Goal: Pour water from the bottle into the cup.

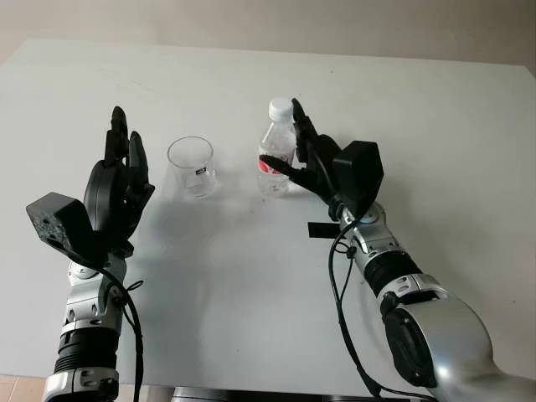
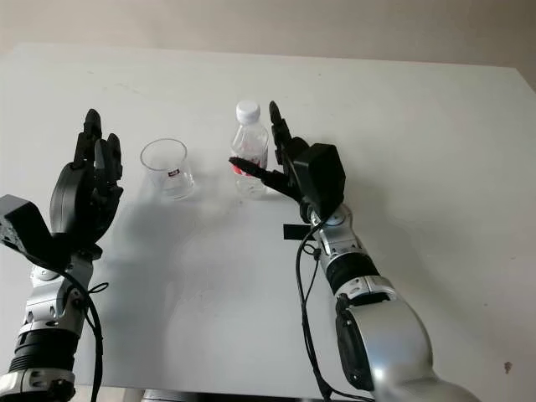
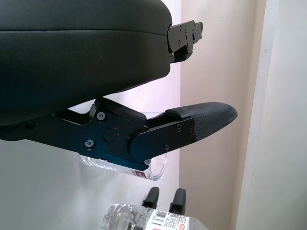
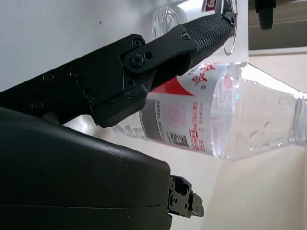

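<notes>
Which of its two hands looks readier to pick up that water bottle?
The right hand. It is already at the bottle, with fingers reaching around its labelled body, though a firm grip is not clear. The left hand is open beside the cup, on the side away from the bottle.

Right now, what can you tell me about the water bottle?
The water bottle is small, clear plastic, with a white cap still on and a red-and-white label around its middle. It stands upright on the white table, right of the empty glass cup. The right hand is open around its body, one finger crossing the label.
</notes>
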Controlling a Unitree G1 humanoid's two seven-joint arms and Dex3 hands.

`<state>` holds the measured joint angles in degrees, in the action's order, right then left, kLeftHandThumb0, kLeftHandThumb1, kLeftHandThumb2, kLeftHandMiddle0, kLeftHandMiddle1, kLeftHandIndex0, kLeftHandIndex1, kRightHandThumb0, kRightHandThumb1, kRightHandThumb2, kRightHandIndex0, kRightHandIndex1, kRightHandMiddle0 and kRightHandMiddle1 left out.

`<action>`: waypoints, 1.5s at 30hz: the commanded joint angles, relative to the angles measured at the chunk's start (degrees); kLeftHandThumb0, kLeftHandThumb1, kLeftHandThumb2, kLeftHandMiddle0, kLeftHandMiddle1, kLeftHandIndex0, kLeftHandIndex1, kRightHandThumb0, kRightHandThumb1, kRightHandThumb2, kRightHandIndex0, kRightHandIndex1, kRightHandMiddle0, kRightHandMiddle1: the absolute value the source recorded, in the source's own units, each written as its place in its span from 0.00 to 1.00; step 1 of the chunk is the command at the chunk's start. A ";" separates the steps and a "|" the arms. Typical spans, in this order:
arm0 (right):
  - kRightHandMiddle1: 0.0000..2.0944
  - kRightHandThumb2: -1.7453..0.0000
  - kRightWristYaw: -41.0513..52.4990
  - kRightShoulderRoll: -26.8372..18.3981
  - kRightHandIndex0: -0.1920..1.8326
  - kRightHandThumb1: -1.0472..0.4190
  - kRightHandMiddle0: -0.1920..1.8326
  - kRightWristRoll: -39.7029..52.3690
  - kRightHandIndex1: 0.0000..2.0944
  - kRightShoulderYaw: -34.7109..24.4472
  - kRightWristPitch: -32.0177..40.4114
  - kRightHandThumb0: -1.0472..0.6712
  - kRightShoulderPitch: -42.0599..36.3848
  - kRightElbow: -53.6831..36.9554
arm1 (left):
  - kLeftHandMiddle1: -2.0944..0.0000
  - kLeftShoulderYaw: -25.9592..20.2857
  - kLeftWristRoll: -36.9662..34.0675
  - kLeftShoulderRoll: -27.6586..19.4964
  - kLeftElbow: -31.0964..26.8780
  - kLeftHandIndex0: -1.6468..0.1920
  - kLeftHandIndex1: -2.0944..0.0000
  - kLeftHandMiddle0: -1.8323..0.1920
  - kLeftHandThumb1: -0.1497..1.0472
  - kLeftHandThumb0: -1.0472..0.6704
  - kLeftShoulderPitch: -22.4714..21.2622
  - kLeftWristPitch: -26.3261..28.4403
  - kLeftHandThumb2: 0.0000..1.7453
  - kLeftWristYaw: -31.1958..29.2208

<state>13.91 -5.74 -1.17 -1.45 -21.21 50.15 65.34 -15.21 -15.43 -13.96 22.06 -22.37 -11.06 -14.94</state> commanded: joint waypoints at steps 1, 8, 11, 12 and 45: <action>0.00 0.97 0.15 0.47 0.00 0.09 0.00 -0.33 0.00 0.18 -0.70 0.05 1.16 0.13 | 1.00 -0.29 0.19 -0.54 0.28 1.00 1.00 1.00 1.00 0.22 -0.20 -0.57 0.39 -0.19; 0.00 0.97 -2.11 1.57 0.00 0.09 0.00 -2.94 0.00 1.78 -1.72 0.04 2.12 0.82 | 1.00 -0.24 0.29 -0.23 0.39 1.00 1.00 1.00 1.00 0.22 -0.33 -0.29 0.39 0.42; 0.00 0.97 -1.98 2.54 0.00 0.10 0.00 -2.35 0.00 1.33 -1.82 0.05 2.91 1.20 | 1.00 -0.13 0.44 -0.37 0.43 1.00 1.00 1.00 1.00 0.22 -0.28 -0.47 0.39 0.37; 0.00 0.97 -1.68 2.88 0.00 0.11 0.00 -1.94 0.00 1.03 -1.88 0.06 3.18 1.35 | 1.00 -0.16 0.34 -0.39 0.43 1.00 1.00 1.00 1.00 0.21 -0.28 -0.38 0.39 0.30; 1.00 0.97 -0.14 1.38 0.49 0.03 0.50 -5.25 1.00 1.45 5.59 0.41 9.80 6.75 | 1.00 -0.24 0.54 -0.39 -1.11 1.00 1.00 1.00 1.00 0.22 0.81 -1.16 0.38 1.33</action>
<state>13.85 -3.82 -6.02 -0.41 -15.78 59.97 71.46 -15.33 -15.26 -13.99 20.79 -20.81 -11.60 -13.56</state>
